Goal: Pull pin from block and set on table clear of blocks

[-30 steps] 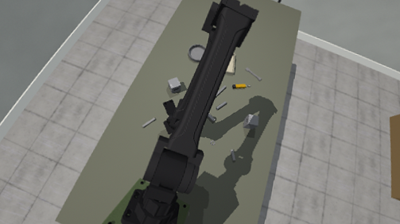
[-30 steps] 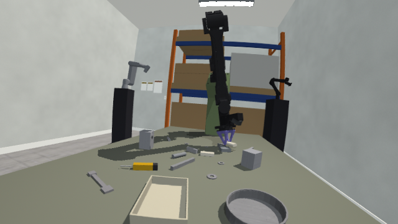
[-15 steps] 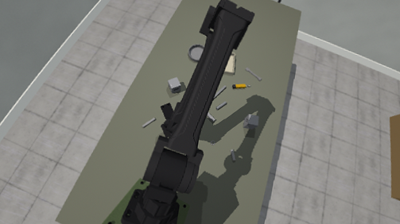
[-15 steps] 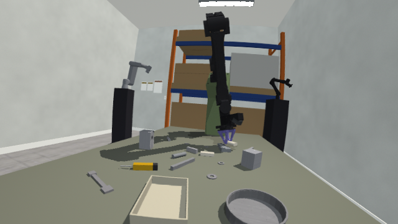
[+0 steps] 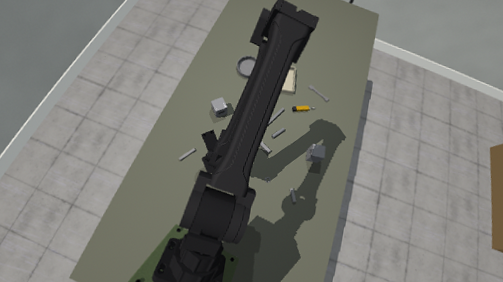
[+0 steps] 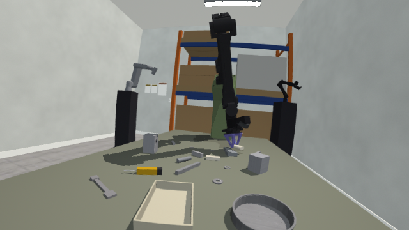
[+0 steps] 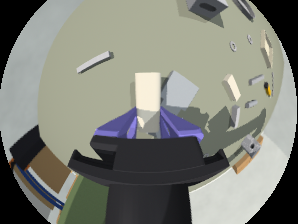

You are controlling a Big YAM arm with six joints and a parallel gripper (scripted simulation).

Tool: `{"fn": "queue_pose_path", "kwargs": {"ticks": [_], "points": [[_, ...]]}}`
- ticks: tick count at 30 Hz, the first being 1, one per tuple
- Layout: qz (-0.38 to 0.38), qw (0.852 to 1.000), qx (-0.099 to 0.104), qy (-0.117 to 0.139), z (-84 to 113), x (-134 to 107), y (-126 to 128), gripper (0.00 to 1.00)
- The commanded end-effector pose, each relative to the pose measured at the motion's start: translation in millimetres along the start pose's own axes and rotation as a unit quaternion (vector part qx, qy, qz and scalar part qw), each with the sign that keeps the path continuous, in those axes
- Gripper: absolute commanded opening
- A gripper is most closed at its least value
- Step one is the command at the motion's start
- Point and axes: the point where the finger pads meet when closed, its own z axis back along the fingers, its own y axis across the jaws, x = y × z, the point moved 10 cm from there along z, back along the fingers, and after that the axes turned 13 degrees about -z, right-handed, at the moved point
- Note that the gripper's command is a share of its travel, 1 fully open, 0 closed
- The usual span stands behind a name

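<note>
Three grey blocks (image 6: pixel 150 143) (image 6: pixel 258 162) stand on the table while the tool (image 6: pixel 233 142) clamps one cream pin (image 6: pixel 239 147).

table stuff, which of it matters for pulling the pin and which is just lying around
In the job:
- cream pin, gripped in the pincer
- grey blocks and, to be kept clear of
- table as the set-down surface

Lying about:
- yellow screwdriver
- cream tray
- round grey dish
- washers
- loose grey bars
</note>
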Motion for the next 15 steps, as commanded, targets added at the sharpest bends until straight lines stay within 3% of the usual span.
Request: {"fn": "queue_pose_path", "kwargs": {"ticks": [1,15], "points": [[-0.002,1.000,0.017,0.014,9.0,-16.7,21.4,0.00],[-0.002,1.000,0.017,0.015,11.5,-25.4,29.8,0.00]]}}
